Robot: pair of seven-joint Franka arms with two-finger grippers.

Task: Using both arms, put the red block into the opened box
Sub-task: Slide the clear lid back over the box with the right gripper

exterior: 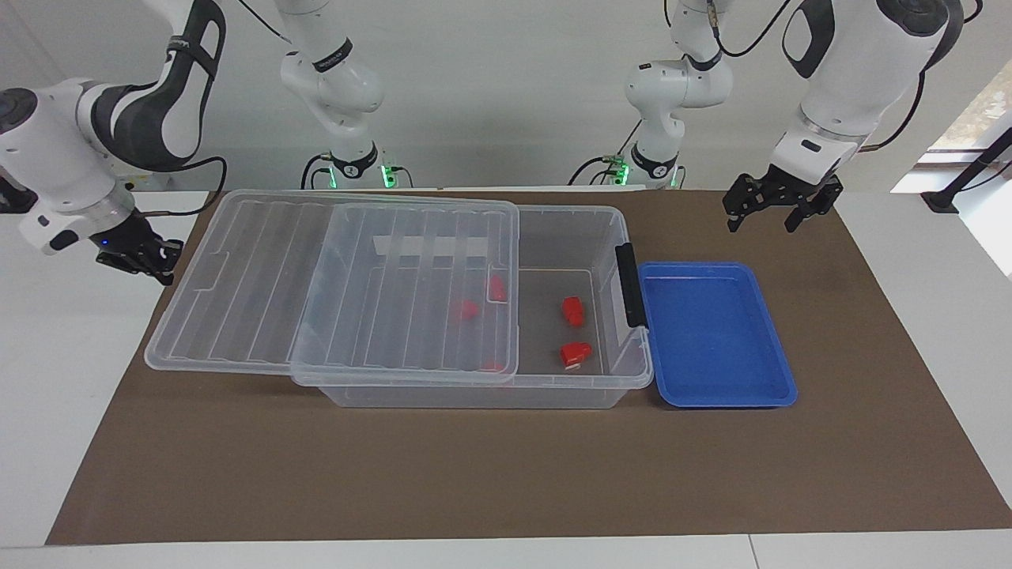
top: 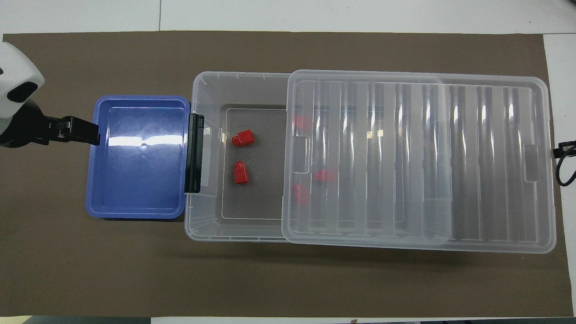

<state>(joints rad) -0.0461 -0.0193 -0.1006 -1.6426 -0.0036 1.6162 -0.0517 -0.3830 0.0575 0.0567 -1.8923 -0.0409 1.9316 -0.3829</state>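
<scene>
- The box (exterior: 553, 391) (top: 207, 216) stands on the brown mat (exterior: 474, 474) (top: 135, 279) that covers the table (exterior: 47, 379), its long side running from one arm's end to the other.
- Its ribbed clear lid (exterior: 261, 276) (top: 450, 157) lies slid toward the right arm's end, overhanging the box there and leaving the part by the black latch (exterior: 628, 284) (top: 195, 153) uncovered.
- The red block (exterior: 572, 310) (top: 242, 138) lies on the box floor in the uncovered part.
- A second red block (exterior: 576, 354) (top: 240, 173), showing a white patch in the facing view, lies just beside it, farther from the robots.
- Several more red pieces (exterior: 466, 309) (top: 323, 175) show dimly through the lid.
- A blue tray (exterior: 771, 391) (top: 135, 211) sits against the latch end of the box, toward the left arm's end.
- The left gripper (exterior: 773, 212) (top: 83, 134) hangs in the air over the mat near the tray's edge, its fingers spread apart and holding nothing.
- The right gripper (exterior: 154, 265) (top: 562, 150) is low beside the overhanging end of the lid, its fingers closed together; whether it touches the lid cannot be told.
</scene>
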